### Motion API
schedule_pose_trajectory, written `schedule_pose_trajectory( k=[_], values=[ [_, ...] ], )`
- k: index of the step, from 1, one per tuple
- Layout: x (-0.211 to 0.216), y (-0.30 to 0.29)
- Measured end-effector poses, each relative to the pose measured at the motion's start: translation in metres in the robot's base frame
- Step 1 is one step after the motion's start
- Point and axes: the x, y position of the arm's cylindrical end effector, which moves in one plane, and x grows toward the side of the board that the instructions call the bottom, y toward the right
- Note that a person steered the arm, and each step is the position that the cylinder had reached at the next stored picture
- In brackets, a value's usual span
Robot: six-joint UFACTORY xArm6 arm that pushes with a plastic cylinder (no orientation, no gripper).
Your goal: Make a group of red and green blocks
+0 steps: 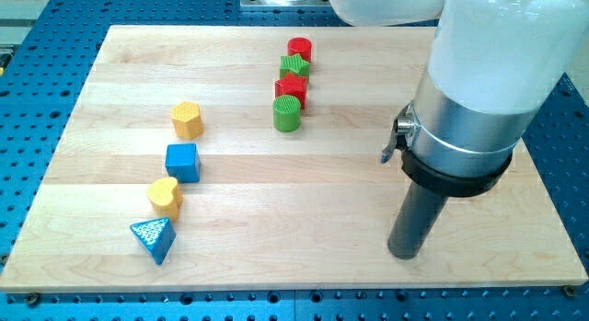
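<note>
- Resting on the wooden board (304, 229), my tip (402, 254) is a plain rod with nothing to spread or pinch, touching no block.
- The red round block (299, 51), green star block (294, 67), red star block (291, 88) and green round block (286, 112) stand touching in a line, at about 11 o'clock from my tip.
- A yellow block (187, 120), blue cube (182, 162), yellow heart block (165, 197) and blue triangle block (153, 238) sit far off at 9 o'clock.

Materials and finish, single camera view.
Tabletop (276, 229): pale wood, smooth, matt, visible grain. Beyond its edges, blue metal base (28, 100) with holes. Green cylinder (287, 112): ribbed top. My tip (403, 252): dark, matt rod under glossy white housing (497, 45).
</note>
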Motion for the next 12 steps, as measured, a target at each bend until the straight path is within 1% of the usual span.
schedule_pose_trajectory(
  k=[7,8,9,10,11,12],
  values=[
    [-0.005,-0.004],
    [-0.034,-0.032],
    [-0.07,-0.101],
    [-0.089,-0.143],
    [-0.141,-0.121],
    [-0.184,-0.101]
  ],
)
